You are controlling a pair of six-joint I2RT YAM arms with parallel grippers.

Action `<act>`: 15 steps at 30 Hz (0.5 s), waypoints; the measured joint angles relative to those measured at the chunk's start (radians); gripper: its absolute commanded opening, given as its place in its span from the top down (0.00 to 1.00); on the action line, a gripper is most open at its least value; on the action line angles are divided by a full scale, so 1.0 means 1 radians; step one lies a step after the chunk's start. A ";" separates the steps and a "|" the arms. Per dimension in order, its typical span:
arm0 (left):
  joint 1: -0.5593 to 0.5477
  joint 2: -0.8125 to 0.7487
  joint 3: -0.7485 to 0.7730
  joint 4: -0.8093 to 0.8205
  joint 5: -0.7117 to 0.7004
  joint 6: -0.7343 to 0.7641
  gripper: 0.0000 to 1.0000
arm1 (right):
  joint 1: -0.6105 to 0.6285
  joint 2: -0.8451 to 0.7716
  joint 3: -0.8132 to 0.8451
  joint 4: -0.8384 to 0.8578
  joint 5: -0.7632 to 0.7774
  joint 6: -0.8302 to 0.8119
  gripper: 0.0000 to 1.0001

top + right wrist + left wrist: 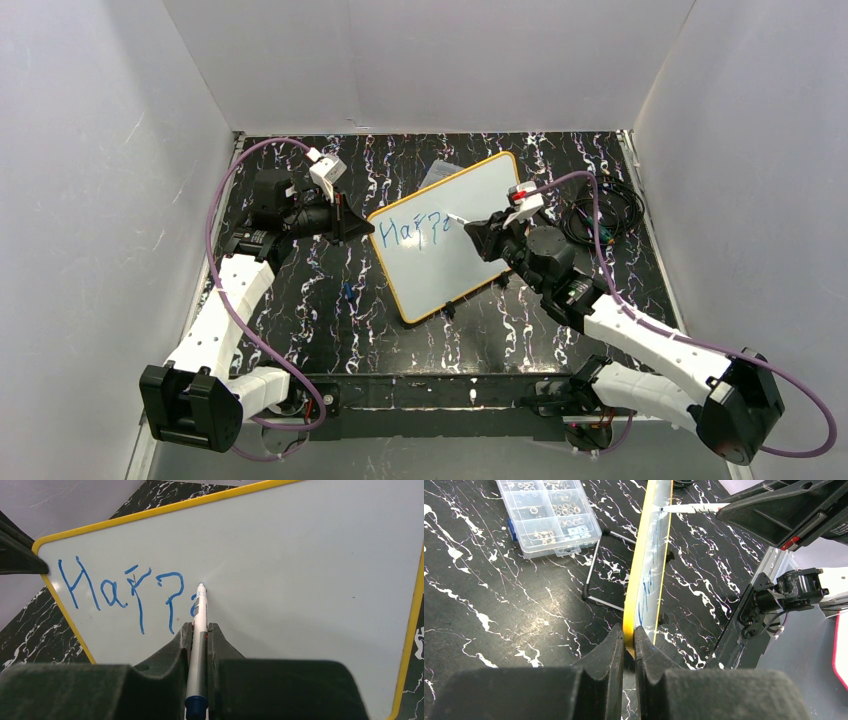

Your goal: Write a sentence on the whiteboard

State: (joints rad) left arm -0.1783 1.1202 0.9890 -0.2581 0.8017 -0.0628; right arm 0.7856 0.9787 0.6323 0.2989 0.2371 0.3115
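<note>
The whiteboard [465,215] with a yellow frame stands tilted in the middle of the table. Blue lettering [415,232] reads "Happ" with a further stroke begun; it also shows in the right wrist view [125,592]. My left gripper [352,225] is shut on the board's left edge [633,630], holding it up. My right gripper [480,235] is shut on a white marker [199,635] with a blue end, and its tip [201,586] touches the board just right of the last letter. The marker tip shows in the left wrist view [674,509].
A clear plastic compartment box [546,515] of small parts lies behind the board. A grey wire stand [596,575] props the board. Black cables [605,215] lie at the right back. White walls close in the table on three sides.
</note>
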 measured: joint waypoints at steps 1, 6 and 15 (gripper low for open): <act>0.000 0.000 0.000 0.000 0.000 0.000 1.00 | 0.000 0.004 0.000 0.007 0.000 -0.001 0.99; 0.000 0.001 0.000 0.000 -0.006 0.000 1.00 | 0.000 0.019 0.002 0.021 0.005 -0.002 0.99; 0.000 0.002 0.000 0.000 0.000 0.000 1.00 | 0.000 -0.020 0.002 0.006 0.013 -0.001 0.99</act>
State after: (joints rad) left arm -0.1780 1.1217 0.9890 -0.2577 0.8017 -0.0631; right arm 0.7856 0.9585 0.6338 0.3046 0.2504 0.3103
